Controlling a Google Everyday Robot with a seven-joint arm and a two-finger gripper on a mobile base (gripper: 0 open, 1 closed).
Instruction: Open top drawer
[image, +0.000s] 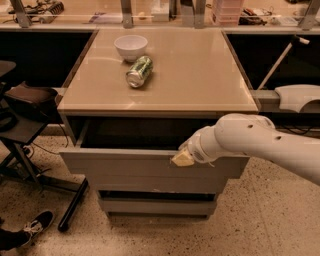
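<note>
Nearest to me, a dark shoe (35, 225) rests on the speckled floor (260, 225) at the lower left. Above the floor sits a narrower grey drawer front (155, 205), closed. Over it the top drawer (125, 167) stands pulled part of the way out of the cabinet, its inside dark in shadow. My gripper (182, 158) sits at the upper edge of that drawer's front panel, right of centre, with my white arm (250, 142) reaching in from the right; whether it is open or closed I cannot tell. Beyond, on the tan surface (200, 75), a green can (139, 71) lies on its side, and just behind it stands a white bowl (131, 46), upright.
</note>
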